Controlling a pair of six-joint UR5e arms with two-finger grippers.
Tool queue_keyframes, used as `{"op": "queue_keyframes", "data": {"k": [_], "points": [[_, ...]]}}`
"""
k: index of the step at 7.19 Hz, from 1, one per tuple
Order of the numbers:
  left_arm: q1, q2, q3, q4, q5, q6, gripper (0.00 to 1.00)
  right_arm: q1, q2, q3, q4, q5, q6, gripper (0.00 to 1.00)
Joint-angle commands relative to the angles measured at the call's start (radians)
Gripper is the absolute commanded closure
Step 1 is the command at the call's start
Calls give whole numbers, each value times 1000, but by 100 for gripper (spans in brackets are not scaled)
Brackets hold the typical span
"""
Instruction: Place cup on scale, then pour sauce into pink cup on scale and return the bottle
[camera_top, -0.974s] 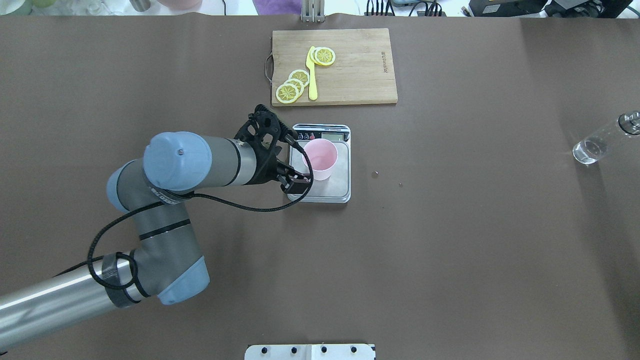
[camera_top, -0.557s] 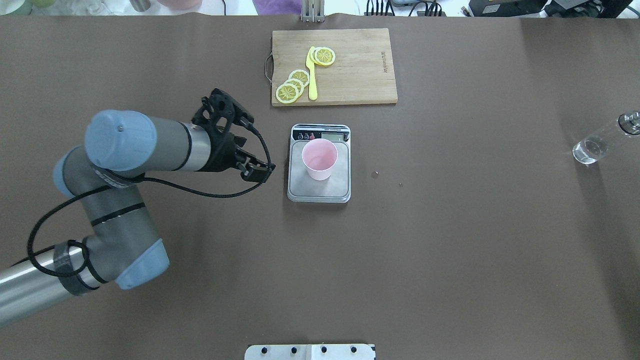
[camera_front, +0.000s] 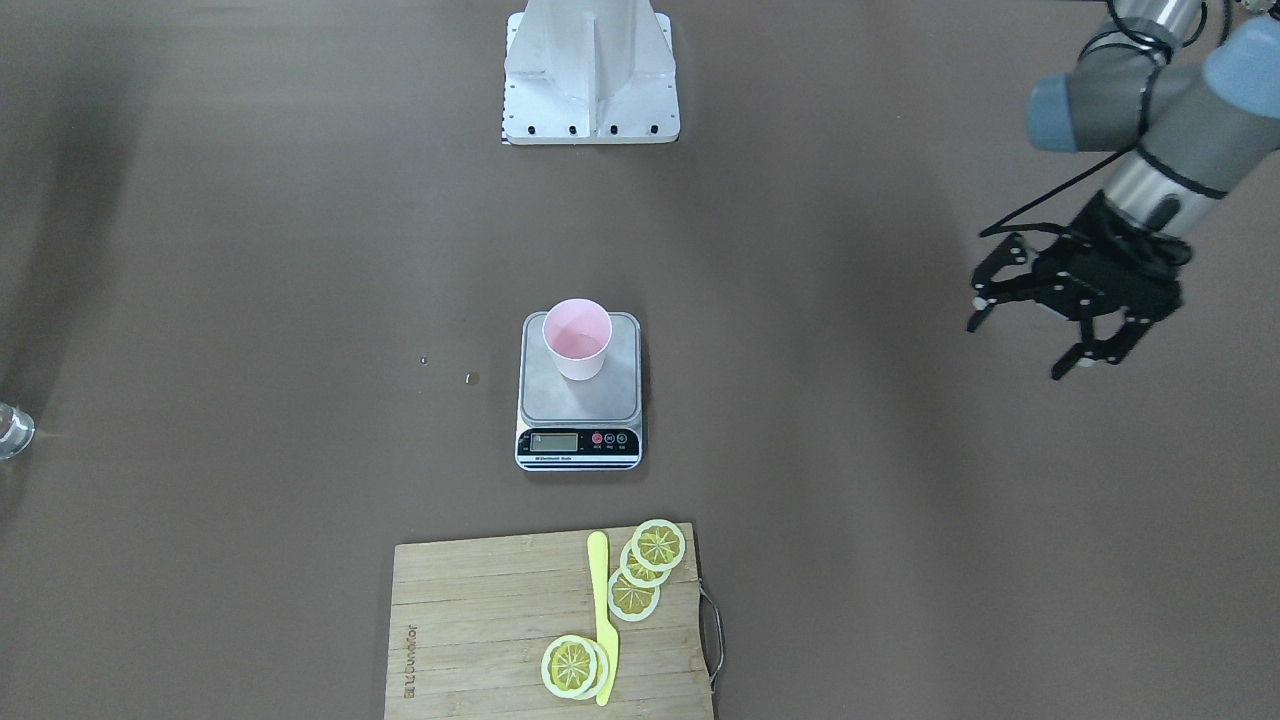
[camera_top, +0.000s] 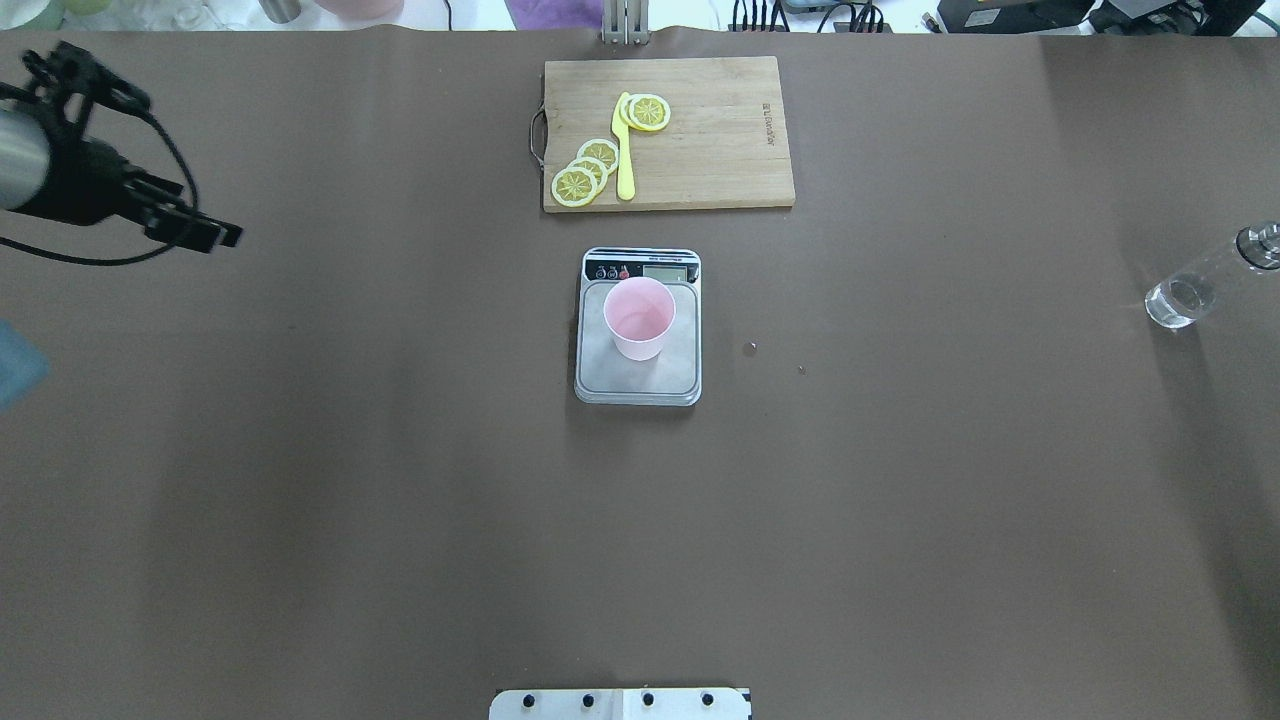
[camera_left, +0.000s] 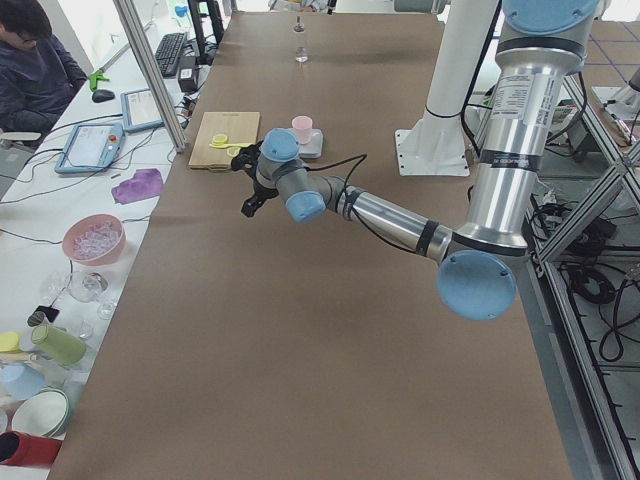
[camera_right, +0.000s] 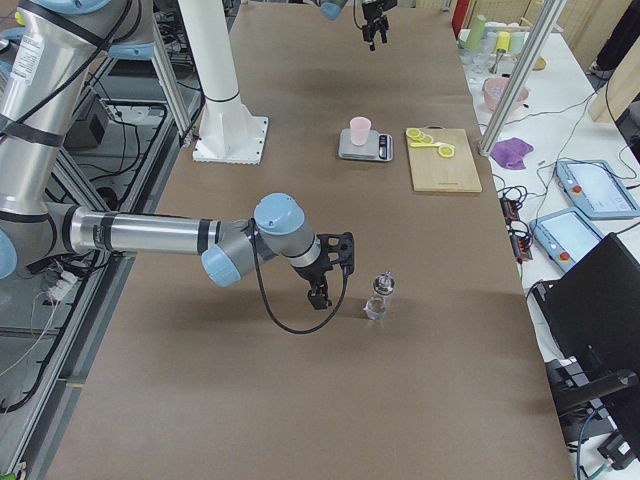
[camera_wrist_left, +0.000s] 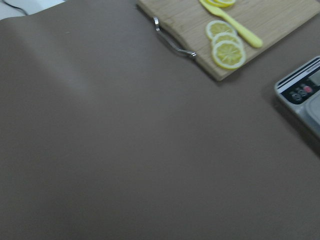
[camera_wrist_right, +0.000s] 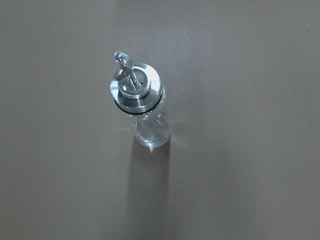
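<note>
The pale pink cup (camera_top: 639, 318) (camera_front: 577, 338) stands upright on the steel platform of the scale (camera_top: 640, 382) (camera_front: 580, 405) at the table's middle. My left gripper (camera_front: 1020, 345) (camera_top: 205, 230) hangs open and empty, far off to the scale's left side. The clear glass bottle (camera_top: 1195, 288) (camera_right: 379, 296) (camera_wrist_right: 140, 105) with its silver spout stands at the far right; the sauce in it barely shows. My right gripper (camera_right: 333, 275) hovers close beside the bottle, apart from it. It is open.
A wooden cutting board (camera_top: 720, 130) (camera_front: 480, 630) with lemon slices and a yellow knife lies behind the scale. The robot base (camera_front: 590, 70) stands at the near edge. A person (camera_left: 30, 60) sits at a side table with bowls and cups.
My left arm has drawn back from the scale to the far left of the table. The cup stays on the scale, standing free.
</note>
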Motion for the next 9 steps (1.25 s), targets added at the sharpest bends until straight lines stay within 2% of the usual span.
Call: {"op": "queue_keyframes", "data": {"k": [1, 2, 3, 6, 9], "points": [[-212, 30, -2, 317, -42, 343, 1, 0, -1, 0, 12, 1, 15, 0], [-293, 6, -11, 521, -45, 431, 1, 0, -2, -1, 12, 1, 15, 0], [-347, -11, -4, 641, -35, 444, 1, 0, 0, -1, 12, 1, 15, 0], [-364, 167, -1, 631, -33, 436, 1, 0, 0, -1, 12, 1, 13, 0], [-363, 176, -11, 640, -33, 430, 1, -26, 0, -9, 12, -22, 24, 0]]}}
